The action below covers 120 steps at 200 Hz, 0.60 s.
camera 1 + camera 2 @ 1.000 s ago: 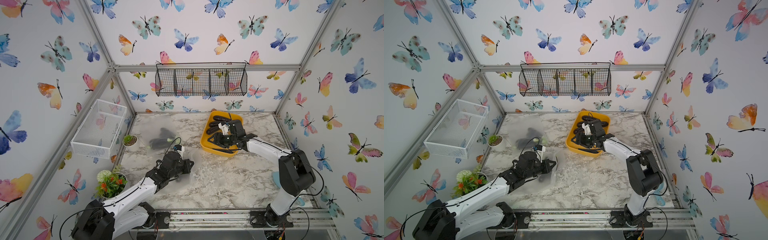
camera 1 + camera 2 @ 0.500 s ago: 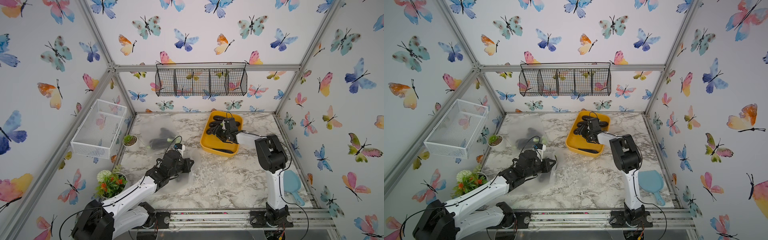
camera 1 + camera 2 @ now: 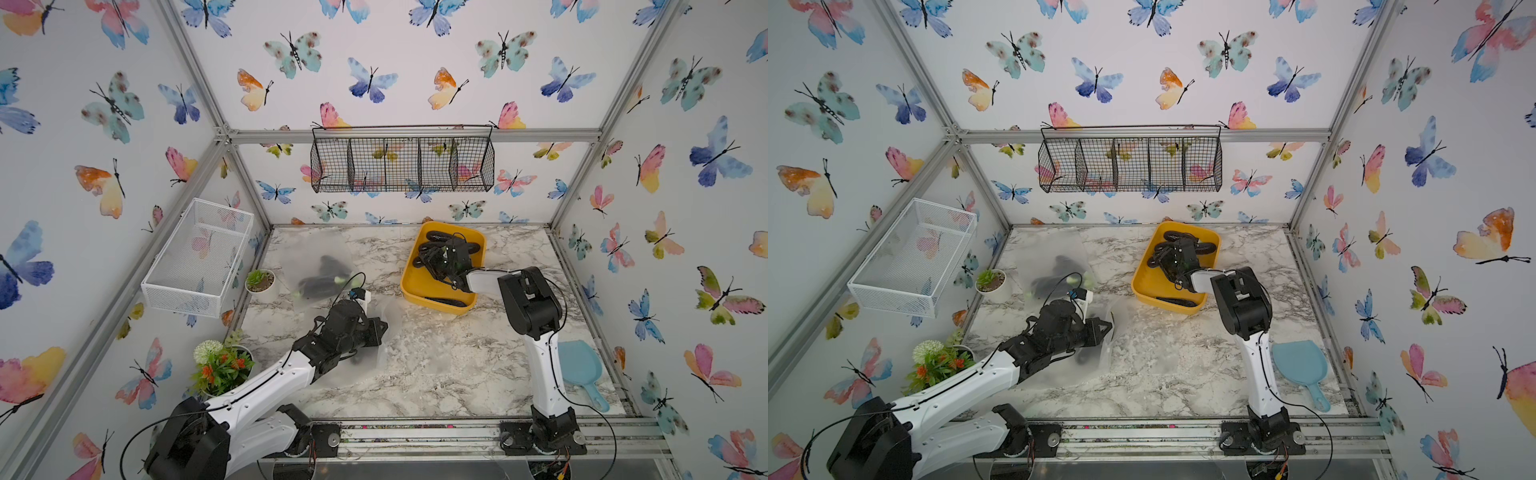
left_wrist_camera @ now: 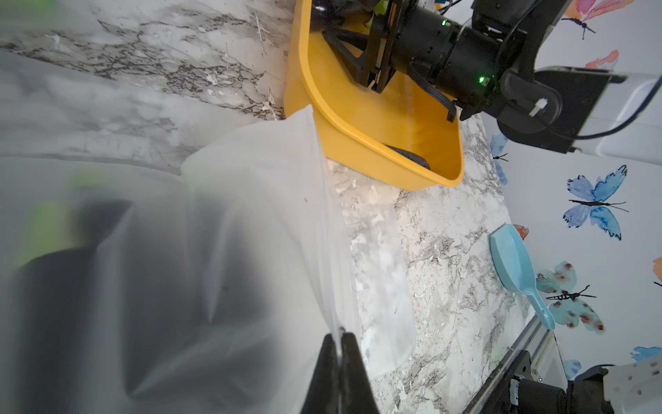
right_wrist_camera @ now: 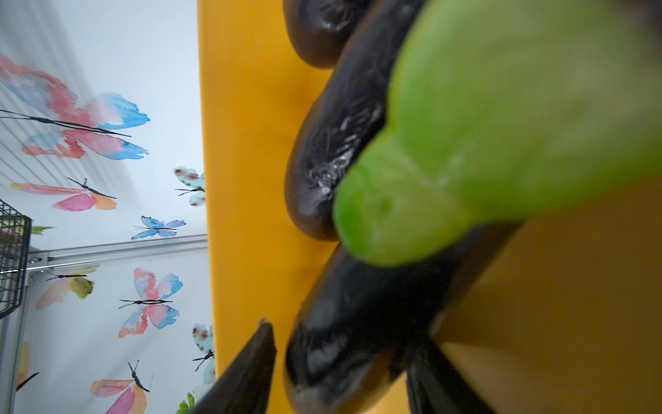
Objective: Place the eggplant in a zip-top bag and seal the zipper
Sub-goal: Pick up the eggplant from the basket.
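My left gripper is pinched tight on the top edge of the zip-top bag, whose frosted body slumps on the marble table with its free corner touching the outer wall of the yellow bin. The bag's mouth is slack and I see dark eggplant in the bag. My right gripper is down inside the bin, jaws parted and straddling one dark eggplant that lies along the bin wall. One finger stands just clear of the skin, so nothing is clamped. A green stem cap fills much of the right wrist view, blurred, and other eggplants lie beside it in the bin. In both top views a second frosted bag with dark eggplants inside lies at the far left of the table, near a small potted plant. A blue scoop rests by the right arm's base.
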{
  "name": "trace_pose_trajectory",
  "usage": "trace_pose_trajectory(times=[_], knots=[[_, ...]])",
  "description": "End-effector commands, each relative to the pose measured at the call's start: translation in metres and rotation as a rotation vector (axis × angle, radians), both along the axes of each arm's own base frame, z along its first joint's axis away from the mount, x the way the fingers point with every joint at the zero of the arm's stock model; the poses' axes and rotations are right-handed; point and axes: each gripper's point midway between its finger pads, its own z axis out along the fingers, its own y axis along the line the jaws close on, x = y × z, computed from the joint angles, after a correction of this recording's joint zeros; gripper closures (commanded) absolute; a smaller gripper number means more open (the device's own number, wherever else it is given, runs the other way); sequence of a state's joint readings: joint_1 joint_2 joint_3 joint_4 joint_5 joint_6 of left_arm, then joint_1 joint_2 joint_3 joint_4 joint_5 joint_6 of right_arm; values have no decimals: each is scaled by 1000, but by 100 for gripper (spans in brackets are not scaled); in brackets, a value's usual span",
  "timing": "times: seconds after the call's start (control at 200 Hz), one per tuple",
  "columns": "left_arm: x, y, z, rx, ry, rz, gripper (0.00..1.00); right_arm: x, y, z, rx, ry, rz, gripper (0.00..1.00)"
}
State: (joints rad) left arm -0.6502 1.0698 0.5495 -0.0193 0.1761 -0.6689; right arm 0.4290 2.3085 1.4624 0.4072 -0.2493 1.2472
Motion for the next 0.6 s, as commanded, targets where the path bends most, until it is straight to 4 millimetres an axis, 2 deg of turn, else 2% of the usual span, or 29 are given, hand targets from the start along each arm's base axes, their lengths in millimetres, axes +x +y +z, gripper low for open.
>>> trace_pose_trajectory(times=[0.0, 0.115, 0.205, 0.31, 0.45, 0.596], knots=[[4, 1, 9, 28, -22, 6, 100, -6, -7, -41, -6, 97, -51, 56], [7, 6, 9, 49, -32, 30, 100, -10, -4, -24, 24, 65, -25, 65], [11, 8, 10, 55, -39, 42, 100, -14, -1, 5, 33, 22, 23, 69], [16, 10, 10, 70, -51, 42, 100, -31, 4, 44, 55, -22, 105, 69], [20, 12, 2, 101, -56, 40, 100, -78, 15, 83, 72, -47, 331, 70], [20, 9, 1, 85, -73, 22, 100, -147, 11, 92, 5, -41, 588, 71]])
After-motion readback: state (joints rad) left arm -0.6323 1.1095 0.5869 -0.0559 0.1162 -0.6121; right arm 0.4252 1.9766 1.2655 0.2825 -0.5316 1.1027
